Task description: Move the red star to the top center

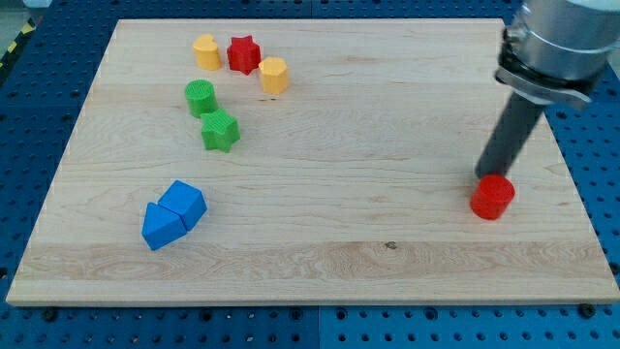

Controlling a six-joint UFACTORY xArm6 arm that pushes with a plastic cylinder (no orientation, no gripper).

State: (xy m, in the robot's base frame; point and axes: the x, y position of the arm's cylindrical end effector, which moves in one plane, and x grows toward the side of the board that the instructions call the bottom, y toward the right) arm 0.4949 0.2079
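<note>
The red star [243, 54] sits near the view's top left of the wooden board [320, 145], between a yellow block [206, 51] on its left and a second yellow block [274, 75] at its lower right. My tip [487, 175] is far off at the view's right, touching the upper left side of a red cylinder [493, 197]. The dark rod rises from there to the arm at the top right corner.
A green cylinder [201, 97] and a green star [220, 130] lie below the yellow blocks. Two blue blocks [183, 203] [160, 226] touch each other at the lower left. Blue pegboard surrounds the board.
</note>
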